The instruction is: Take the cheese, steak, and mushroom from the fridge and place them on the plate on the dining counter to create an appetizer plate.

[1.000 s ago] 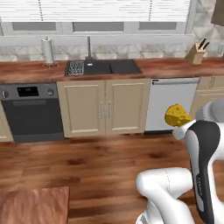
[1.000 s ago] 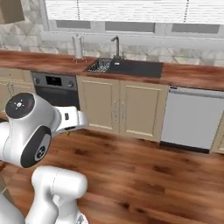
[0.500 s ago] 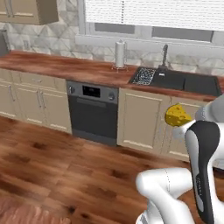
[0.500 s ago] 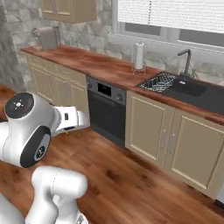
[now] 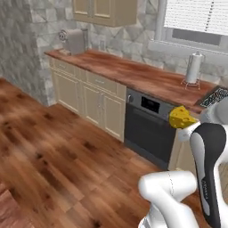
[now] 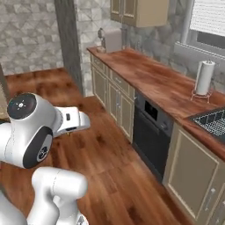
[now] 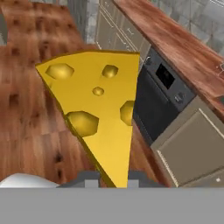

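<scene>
The cheese (image 7: 98,113), a yellow wedge with holes, is clamped by its narrow end in my gripper (image 7: 112,176), whose jaws are shut on it. In the left base view the cheese (image 5: 181,117) pokes up just left of my arm's upper link, level with the oven top. It hangs in the air over the wood floor, in front of the cream-cupboard counter. The steak, mushroom, fridge and plate are out of view; a corner of the dining counter shows at the bottom left of the left base view.
A wood-topped counter (image 5: 133,73) on cream cupboards runs along the stone wall, with a black oven (image 5: 149,127) set in it. On it stand a paper towel roll (image 5: 193,67) and a grey appliance (image 5: 73,41). Open wood floor (image 5: 53,151) lies to the left.
The whole picture has swung: the base has turned left, so sink and oven slid right and the counter's far left end came into view. The cheese stays in my gripper.
</scene>
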